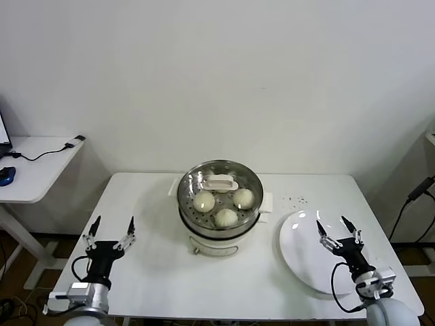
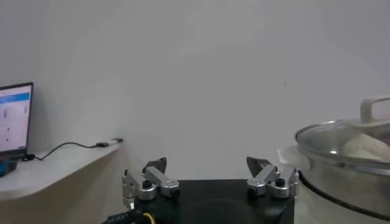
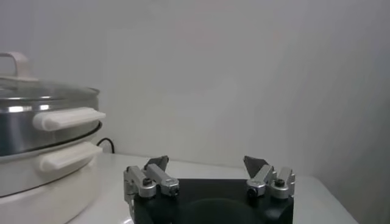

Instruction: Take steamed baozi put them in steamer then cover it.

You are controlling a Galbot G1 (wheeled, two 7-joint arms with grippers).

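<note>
Cover (image 1: 220, 182) sits on the steamer (image 1: 219, 210), three baozi (image 1: 204, 201) visible inside. Left pincer (image 1: 110, 229) at 8 o'clock and right pincer (image 1: 340, 231) at 4 o'clock, over the plate (image 1: 306, 255), both wide and empty.

A plain white wall (image 1: 217, 75) backs 1 white side desk (image 1: 30, 170) with cables.

1. The head view looks forward and down from above onto the white rectangular table (image 1: 163, 272); the round stainless-steel steamer on its white pot base (image 1: 219, 224) sits at frame centre, mid-distance.
2. The left wrist view looks level and low across the table; the same steamer (image 2: 350, 176) fills its right edge, close.
3. The right wrist view, equally low, has the steamer (image 3: 42, 158) at its left edge.
4. All three views share the steamer.
</note>
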